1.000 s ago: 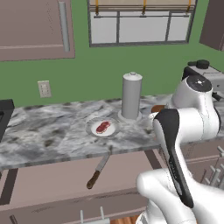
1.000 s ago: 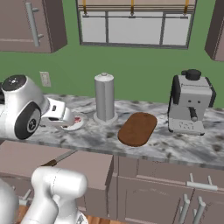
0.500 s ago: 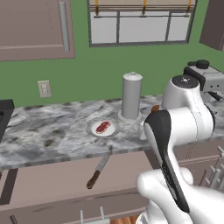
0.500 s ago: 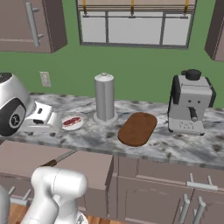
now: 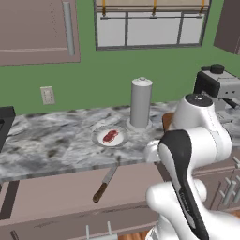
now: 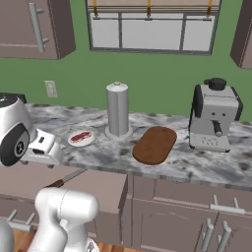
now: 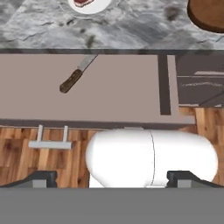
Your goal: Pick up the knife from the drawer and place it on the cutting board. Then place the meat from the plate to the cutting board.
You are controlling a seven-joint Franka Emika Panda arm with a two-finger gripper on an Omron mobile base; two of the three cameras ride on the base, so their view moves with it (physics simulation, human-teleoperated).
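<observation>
The knife [image 7: 78, 73] lies slanted in the open drawer [image 7: 127, 92], dark handle toward the drawer front, blade tip under the counter edge. It also shows in the left base view as the knife [image 5: 105, 180]. My gripper [image 7: 112, 178] hangs open above and in front of the drawer, fingertips wide apart and empty, well short of the knife. Its white hand [image 6: 43, 146] sits at the counter's front edge, left of the plate [image 6: 81, 138]. The meat [image 5: 110, 136] lies on the plate [image 5: 111, 138]. Right of the plate, the cutting board [image 6: 155, 145] rests bare on the counter.
A tall grey canister [image 6: 117, 109] stands between plate and board. A coffee machine [image 6: 214, 115] sits right of the board. My own arm [image 5: 192, 140] hides most of the board in the left base view. Wooden floor [image 7: 26, 157] lies below the drawer front.
My hand has swung left and forward, from over the counter beside the plate to the counter's front edge above the drawer. The jaws stayed open. Knife, meat and board have not moved.
</observation>
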